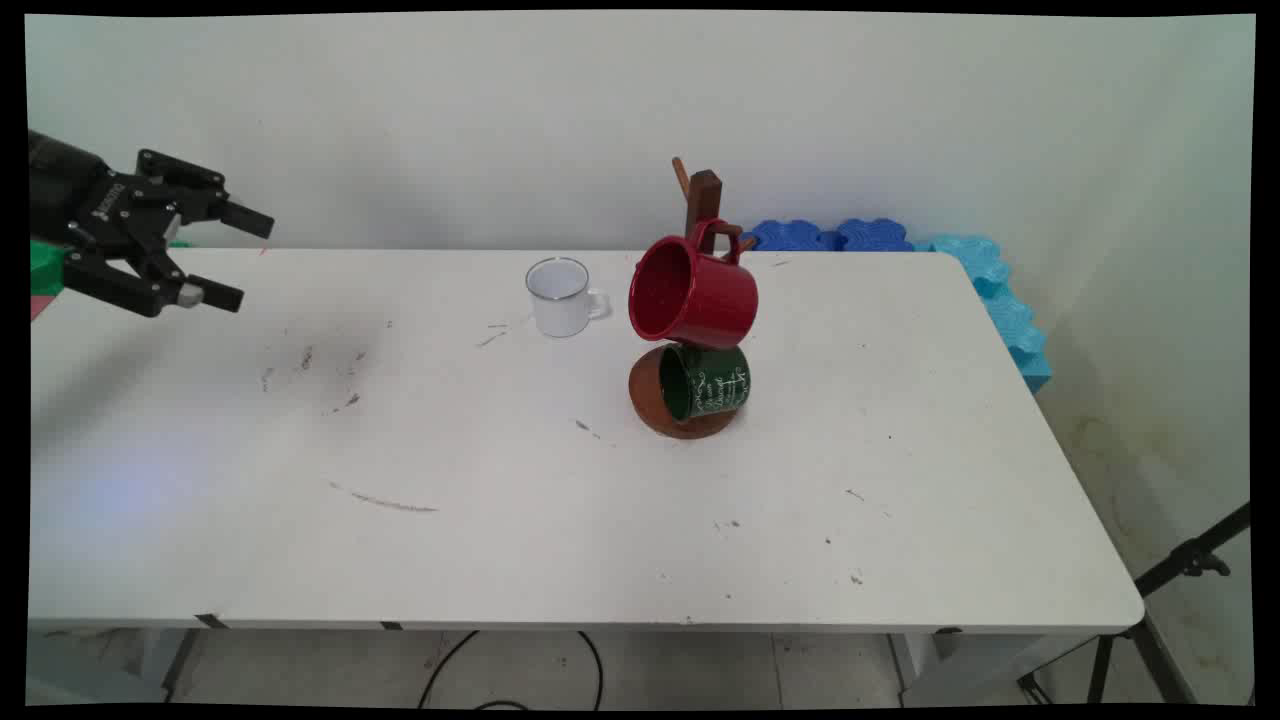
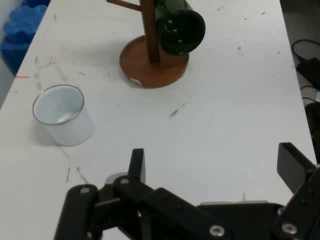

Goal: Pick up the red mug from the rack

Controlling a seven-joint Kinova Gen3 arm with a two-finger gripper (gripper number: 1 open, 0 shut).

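1. Black two-finger gripper (image 1: pixel 232 258) hangs at the far left of the main view, above the white table (image 1: pixel 500 520), its fingers spread apart and holding nothing. It is well apart from every cup.
2. Nearest to it is the small white enamel mug (image 1: pixel 560 297), upright near the table's far edge. Just to that mug's right stands the brown wooden mug tree (image 1: pixel 700 200) — a glossy red mug (image 1: pixel 693 292) hangs from an upper peg and a dark green lettered mug (image 1: pixel 706 381) from a lower one.
3. Blue foam blocks (image 1: pixel 960 262) line the far right corner. Between the gripper and the mugs the tabletop shows only scuffs, so I judge a level, unhurried approach has broad room.
4. Hand view: the white enamel mug (image 2: pixel 62 115) sits left, the green mug (image 2: pixel 179 27) and the tree's round base (image 2: pixel 150 67) ahead — the spread fingers (image 2: pixel 136 165) frame bare table.
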